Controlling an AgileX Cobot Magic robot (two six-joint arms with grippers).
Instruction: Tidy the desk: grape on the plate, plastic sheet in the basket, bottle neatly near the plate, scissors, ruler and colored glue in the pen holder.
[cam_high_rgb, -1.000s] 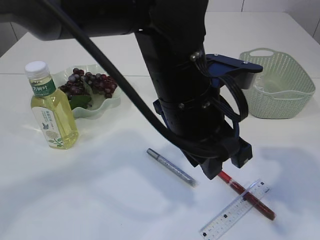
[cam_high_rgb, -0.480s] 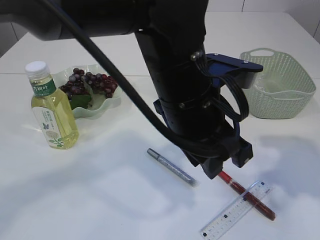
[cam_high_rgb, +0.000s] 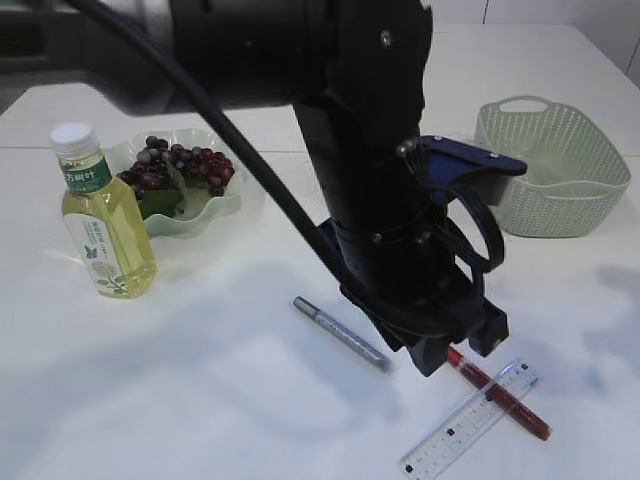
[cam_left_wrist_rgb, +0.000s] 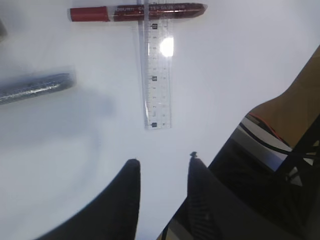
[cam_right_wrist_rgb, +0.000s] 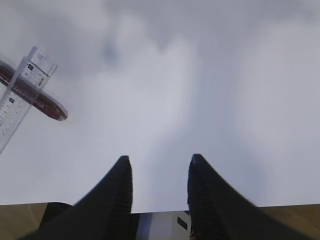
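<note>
Dark grapes (cam_high_rgb: 178, 166) lie on the pale green plate (cam_high_rgb: 228, 205). The yellow bottle (cam_high_rgb: 105, 225) stands upright just left of it. A silver glue pen (cam_high_rgb: 340, 333) (cam_left_wrist_rgb: 35, 86) lies mid-table. A red glue pen (cam_high_rgb: 503, 396) (cam_left_wrist_rgb: 137, 11) (cam_right_wrist_rgb: 47, 106) lies under the clear ruler (cam_high_rgb: 470, 418) (cam_left_wrist_rgb: 155, 70) (cam_right_wrist_rgb: 22, 95). My left arm (cam_high_rgb: 400, 250) hangs over the red pen's cap end, and its fingers are visible in the exterior view. The left gripper (cam_left_wrist_rgb: 163, 161) is open and empty, short of the ruler's end. The right gripper (cam_right_wrist_rgb: 159, 159) is open over bare table, right of the ruler. Scissors, pen holder and plastic sheet are out of view.
A pale green woven basket (cam_high_rgb: 555, 165) stands at the back right. The table's near edge and the brown floor (cam_left_wrist_rgb: 300, 95) show at the right of the left wrist view and along the bottom of the right wrist view.
The left arm has shifted slightly down and right, covering more of the red pen's cap end. Both grippers stay equally open. Nothing on the table has moved.
</note>
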